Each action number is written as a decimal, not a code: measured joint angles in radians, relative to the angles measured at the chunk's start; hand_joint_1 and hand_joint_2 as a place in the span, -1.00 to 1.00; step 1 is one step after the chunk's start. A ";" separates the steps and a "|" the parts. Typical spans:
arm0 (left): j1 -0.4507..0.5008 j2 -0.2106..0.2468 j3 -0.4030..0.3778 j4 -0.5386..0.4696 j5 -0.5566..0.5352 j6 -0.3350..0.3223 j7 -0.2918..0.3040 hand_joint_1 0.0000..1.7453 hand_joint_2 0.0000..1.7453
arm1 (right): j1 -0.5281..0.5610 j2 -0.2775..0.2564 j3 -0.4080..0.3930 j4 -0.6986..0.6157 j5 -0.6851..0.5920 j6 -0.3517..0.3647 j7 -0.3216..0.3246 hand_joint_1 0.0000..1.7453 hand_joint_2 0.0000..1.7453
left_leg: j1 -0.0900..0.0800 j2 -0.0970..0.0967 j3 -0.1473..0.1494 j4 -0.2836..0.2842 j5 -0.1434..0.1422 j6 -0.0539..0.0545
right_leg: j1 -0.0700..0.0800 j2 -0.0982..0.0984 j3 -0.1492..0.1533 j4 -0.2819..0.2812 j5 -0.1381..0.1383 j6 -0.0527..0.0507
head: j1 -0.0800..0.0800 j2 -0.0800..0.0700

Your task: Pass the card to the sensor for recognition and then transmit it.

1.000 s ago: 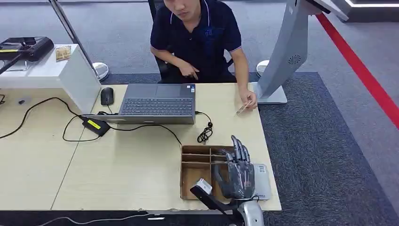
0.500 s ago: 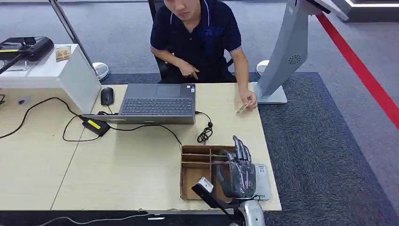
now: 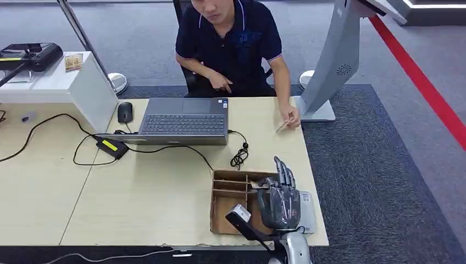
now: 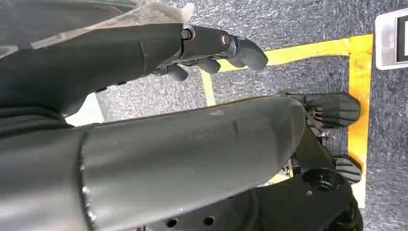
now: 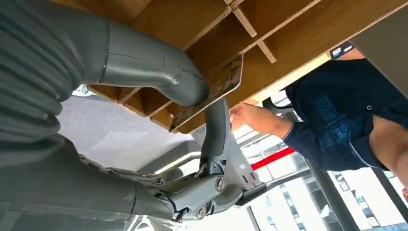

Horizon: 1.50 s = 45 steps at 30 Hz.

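My right hand (image 3: 280,203) hovers near the table's front right corner, over a wooden divided tray (image 3: 228,190) and a flat grey sensor (image 3: 308,212) beside it. In the right wrist view its thumb (image 5: 154,67) and a finger pinch a patterned card (image 5: 211,89) close above the tray's compartments (image 5: 192,24). In the head view a corner of that card (image 3: 258,185) pokes out beside the hand. A second card (image 3: 283,126) is held at the table's far right by the seated person's hand (image 3: 291,116). My left hand (image 4: 211,45) hangs over the floor, fingers loosely extended, holding nothing.
A person (image 3: 231,38) sits behind an open laptop (image 3: 184,118) at the table's far side. A mouse (image 3: 125,111), a power brick (image 3: 111,146) and a coiled cable (image 3: 239,157) lie nearby. A white box (image 3: 82,82) stands at the left, a grey kiosk stand (image 3: 335,60) at the right.
My right hand, with the card, has moved a little away from the table's front edge and to the right. The person's hand and card have stayed put.
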 joint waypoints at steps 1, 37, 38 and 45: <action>0.000 0.000 0.000 0.000 0.000 0.000 0.000 -1.00 -1.00 | 0.000 0.000 0.000 0.000 0.000 0.000 0.000 0.68 1.00 | 0.000 0.000 0.000 0.000 0.000 0.000 | 0.000 0.000 0.000 0.000 0.000 0.000 | 0.000 0.000; 0.006 -0.002 0.008 0.000 0.067 0.048 0.000 -1.00 -1.00 | 0.166 0.076 -0.210 -0.679 -0.780 -0.003 -0.430 1.00 1.00 | 0.000 0.001 0.001 0.000 0.000 0.000 | 0.000 0.001 0.000 -0.001 0.000 0.000 | 0.000 0.000; 0.006 -0.002 0.008 0.000 0.067 0.048 0.000 -1.00 -1.00 | 0.171 0.078 -0.222 -0.695 -0.807 -0.003 -0.437 1.00 1.00 | 0.000 0.001 0.000 0.000 0.000 0.000 | 0.000 0.000 0.000 -0.001 0.000 0.000 | 0.000 0.000; 0.005 -0.007 0.008 0.000 0.072 0.047 -0.006 -1.00 -1.00 | 0.182 0.085 -0.272 -0.729 -0.841 -0.002 -0.465 1.00 1.00 | 0.000 0.001 0.000 0.000 0.000 0.000 | 0.000 0.001 0.000 -0.001 0.000 0.000 | 0.000 0.000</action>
